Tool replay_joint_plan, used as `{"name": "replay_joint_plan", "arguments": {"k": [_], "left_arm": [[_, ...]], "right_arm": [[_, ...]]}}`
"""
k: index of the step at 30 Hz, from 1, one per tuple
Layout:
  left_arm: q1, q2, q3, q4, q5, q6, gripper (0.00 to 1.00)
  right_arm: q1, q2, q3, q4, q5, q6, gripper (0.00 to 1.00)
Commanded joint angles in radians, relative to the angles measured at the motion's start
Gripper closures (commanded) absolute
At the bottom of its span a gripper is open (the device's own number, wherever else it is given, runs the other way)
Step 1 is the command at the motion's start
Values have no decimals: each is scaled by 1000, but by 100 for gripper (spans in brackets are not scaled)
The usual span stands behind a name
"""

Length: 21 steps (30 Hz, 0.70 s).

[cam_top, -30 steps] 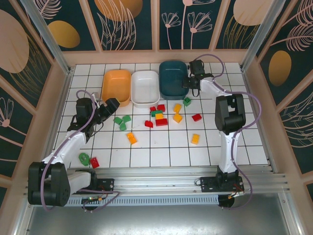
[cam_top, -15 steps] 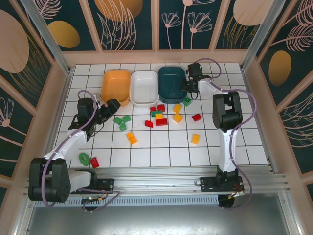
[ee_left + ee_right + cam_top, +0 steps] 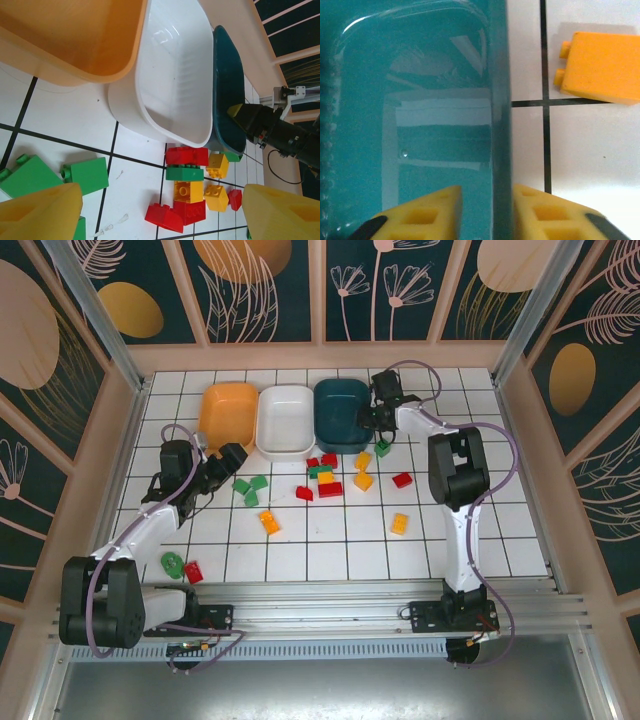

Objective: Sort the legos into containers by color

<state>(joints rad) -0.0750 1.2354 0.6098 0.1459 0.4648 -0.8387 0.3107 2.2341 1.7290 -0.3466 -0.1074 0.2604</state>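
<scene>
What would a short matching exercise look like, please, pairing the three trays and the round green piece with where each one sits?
Things:
1. orange tray
2. white tray
3. dark teal tray
4. round green piece

Places:
A. middle of the tray row
B. far from the trays, beside a red brick
C. left end of the tray row
D. one wall straddled by the right gripper

Pairs: 1-C, 2-A, 3-D, 4-B.

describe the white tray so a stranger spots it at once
On the tiled table, three trays sit in a row at the far side. The white tray is the middle one, between an orange tray and a dark teal tray.
</scene>
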Motion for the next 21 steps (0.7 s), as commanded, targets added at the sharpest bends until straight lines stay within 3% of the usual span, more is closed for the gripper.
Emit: {"name": "replay_joint_plan", "arguments": {"k": [1, 7, 10, 14, 21], "left_arm": [[-6, 1, 31, 12, 21, 23, 16], [-6, -14, 53, -5, 33, 42, 15], [-6, -10, 70, -22, 49, 49, 15], [-6, -13, 74, -23, 44, 45, 15], [-6, -7, 84, -24, 43, 31, 14]], "right_arm": [[0, -66, 8, 5, 2, 16, 62], [-63, -166, -50, 57, -6, 20, 49], [-117, -182, -71, 79, -17, 35, 47], [-163, -117, -20, 48, 23, 43, 46], [-155, 52, 144, -37, 86, 24, 41]]}}
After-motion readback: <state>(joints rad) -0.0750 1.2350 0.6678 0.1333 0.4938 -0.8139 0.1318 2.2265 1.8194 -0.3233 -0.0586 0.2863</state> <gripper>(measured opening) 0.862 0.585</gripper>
